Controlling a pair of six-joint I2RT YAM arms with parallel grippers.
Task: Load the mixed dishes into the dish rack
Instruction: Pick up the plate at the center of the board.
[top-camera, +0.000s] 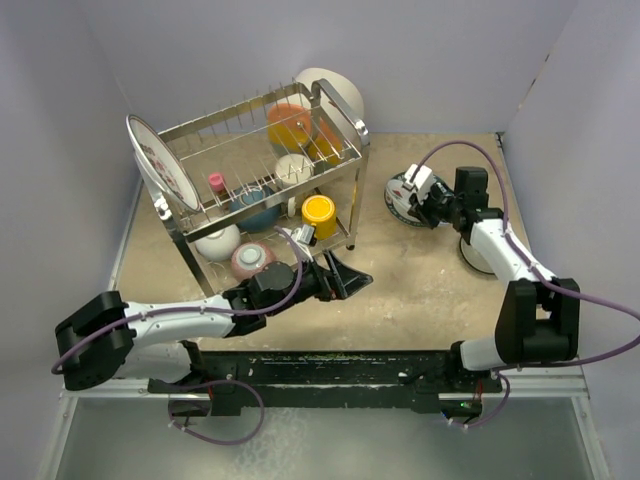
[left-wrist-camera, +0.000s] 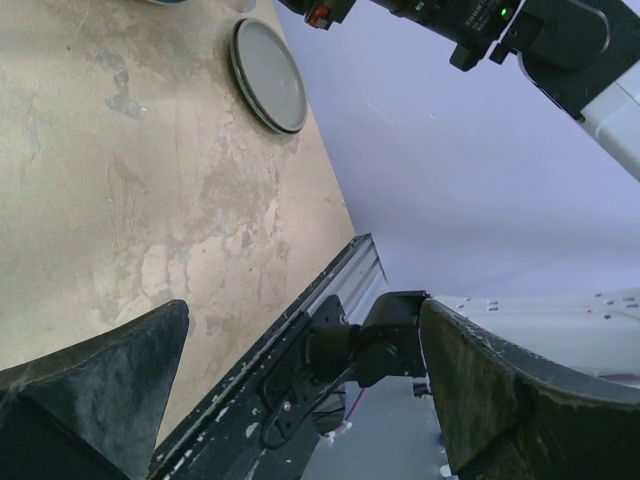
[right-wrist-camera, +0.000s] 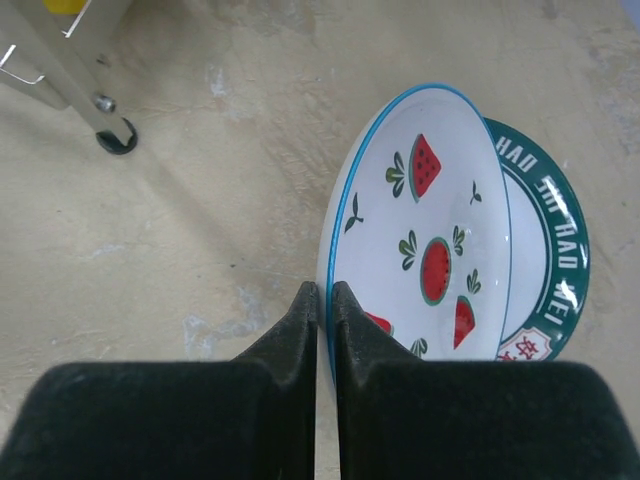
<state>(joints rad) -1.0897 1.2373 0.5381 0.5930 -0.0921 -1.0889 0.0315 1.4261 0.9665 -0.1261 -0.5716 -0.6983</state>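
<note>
I am watching the tabletop running out of sight under both arm bases at the near edge. The dish rack is standing left of centre toward the far wall. Its chrome wires are crossing over the dishes inside, making the lower tier hard to read. A red-lettered white plate is leaning at its left end and a yellow cup is sitting low at its right. On the right, a grey plate is lying mostly hidden beneath the right arm. Farther back, a teal plate with white lettering is lying half covered by a watermelon-patterned plate, white with a blue rim, which seems to be tilting up off it. The right gripper is pinching that plate's rim between nearly closed fingers. The left gripper is hanging wide and empty near the rack's near right leg.
</note>
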